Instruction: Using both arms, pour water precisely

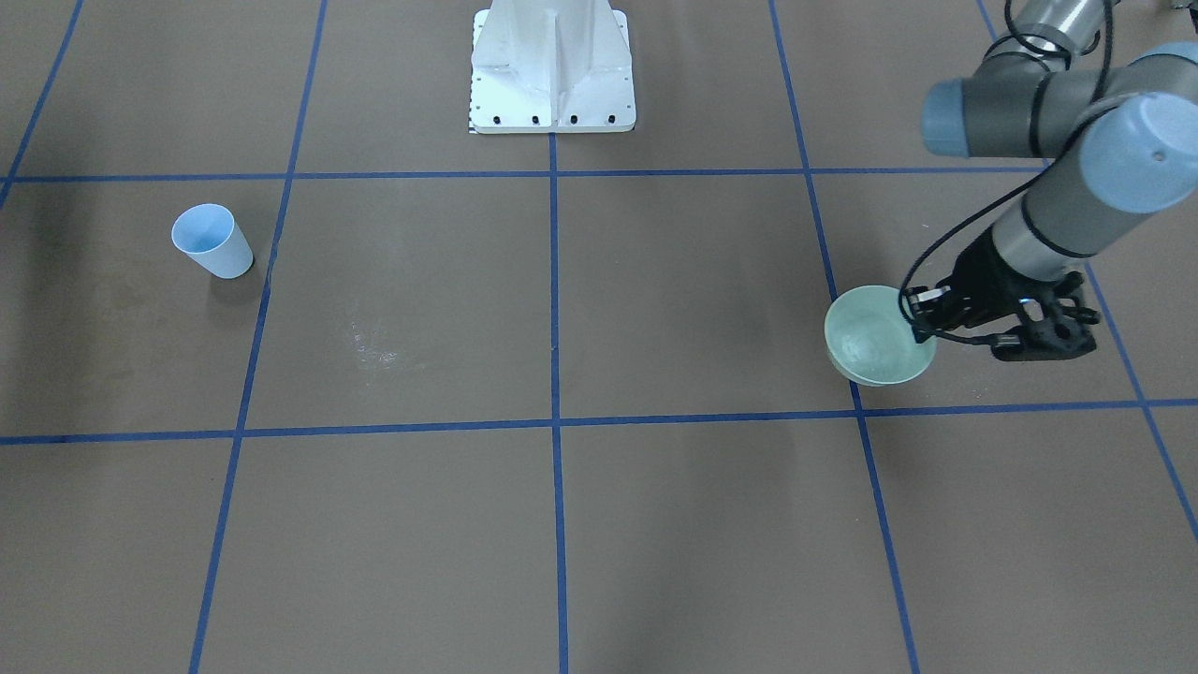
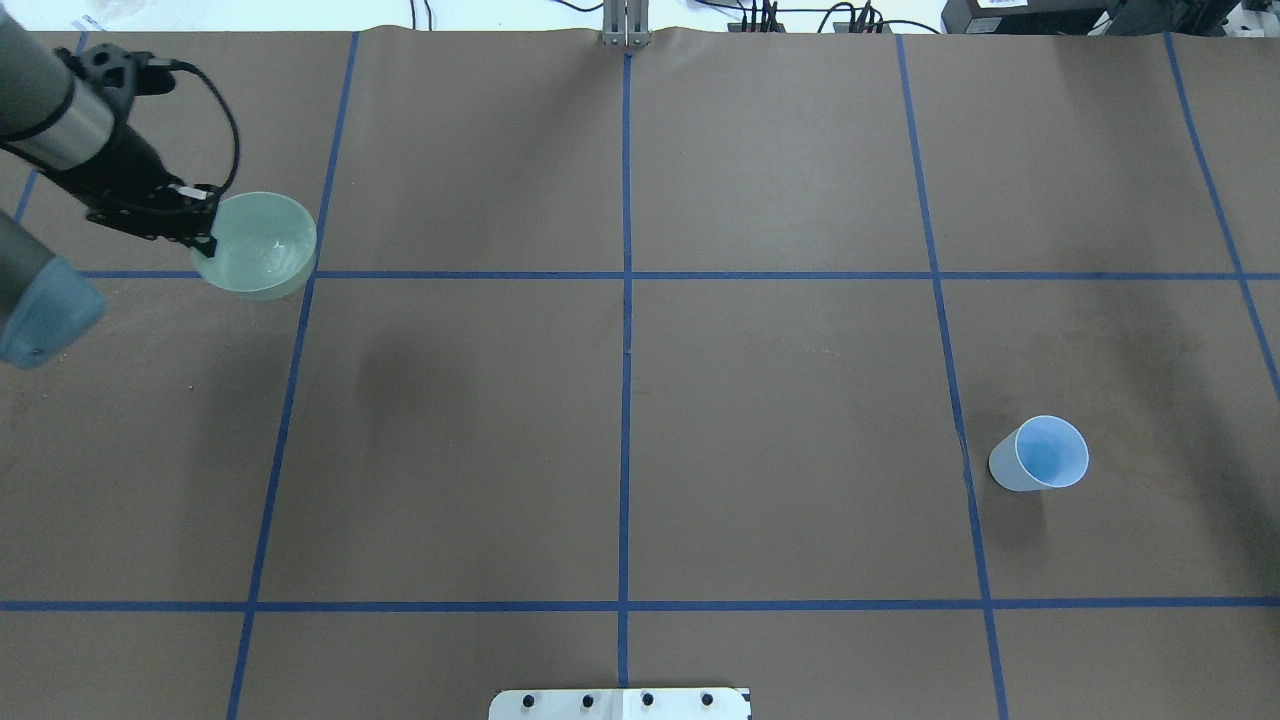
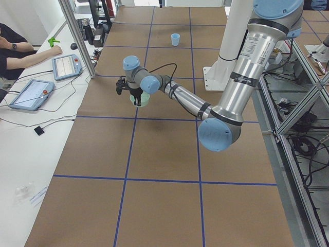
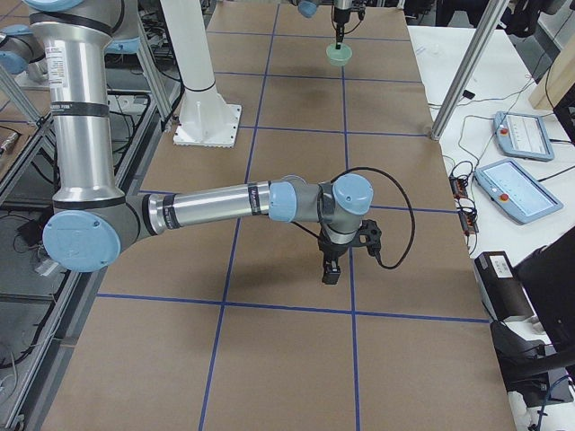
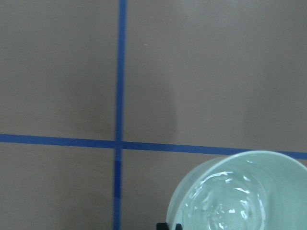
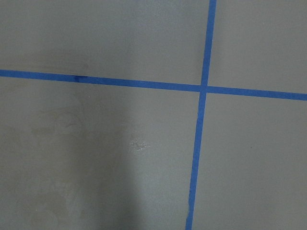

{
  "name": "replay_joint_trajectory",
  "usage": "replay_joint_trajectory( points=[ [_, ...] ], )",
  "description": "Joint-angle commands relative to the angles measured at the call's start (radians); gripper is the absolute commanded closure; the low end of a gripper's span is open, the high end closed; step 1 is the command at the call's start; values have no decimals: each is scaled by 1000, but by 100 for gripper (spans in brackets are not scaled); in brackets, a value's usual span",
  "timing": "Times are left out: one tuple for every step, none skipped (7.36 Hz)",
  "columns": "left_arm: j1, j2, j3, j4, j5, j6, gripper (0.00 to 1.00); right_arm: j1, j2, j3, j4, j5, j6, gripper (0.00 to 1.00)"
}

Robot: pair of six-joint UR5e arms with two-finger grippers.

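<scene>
Bowl: pale green round bowl (image 5: 240,191), closest in the left wrist view; held over the far left of the brown paper-covered table (image 2: 780,400), beside a blue tape crossing. It is lifted.
Water: clear water (image 5: 225,201) inside the bowl, rippled and glinting.
Left gripper: left gripper (image 1: 922,326) clamped on the bowl's rim.
Cup: light-blue plastic cup (image 2: 1040,455), upright, well apart on the robot's right side.
Right gripper: right gripper (image 4: 331,269) points straight down over bare table, nothing seen in it. Cannot tell whether it is spread or closed.
Risk: the one-sided rim pinch may let the bowl tip or slosh on the long carry. Wide rim over a narrow cup mouth likely spills. The light cup could topple unless steadied.
Pose: left arm (image 1: 1058,206) stretched out, wrist pitched down onto the bowl; right arm (image 4: 216,208) forearm level, wrist vertical.
</scene>
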State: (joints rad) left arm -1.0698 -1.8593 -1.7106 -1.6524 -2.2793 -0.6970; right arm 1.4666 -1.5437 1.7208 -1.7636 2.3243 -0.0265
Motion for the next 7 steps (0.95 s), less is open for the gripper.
replay_joint_trajectory(
  points=[
    [-51, 153, -1, -50, -12, 137, 100, 0, -13, -7, 4, -2, -64, 0],
    [-48, 229, -1, -154, -11, 104, 100, 0, -15, -6, 6, 0, -64, 0],
    [-47, 277, 2, -269, -11, 11, 100, 0, -15, -6, 6, 0, -64, 0],
    [-41, 336, 11, -402, -12, -77, 100, 0, -15, -6, 6, 0, -64, 0],
    [-35, 354, 8, -490, -41, -199, 100, 0, -15, -6, 6, 0, -64, 0],
    [2, 355, 11, -545, -46, -278, 100, 0, -15, -9, 6, 0, -66, 0],
    [43, 356, 19, -559, -39, -283, 100, 0, -15, -7, 6, 0, -64, 0]
  ],
)
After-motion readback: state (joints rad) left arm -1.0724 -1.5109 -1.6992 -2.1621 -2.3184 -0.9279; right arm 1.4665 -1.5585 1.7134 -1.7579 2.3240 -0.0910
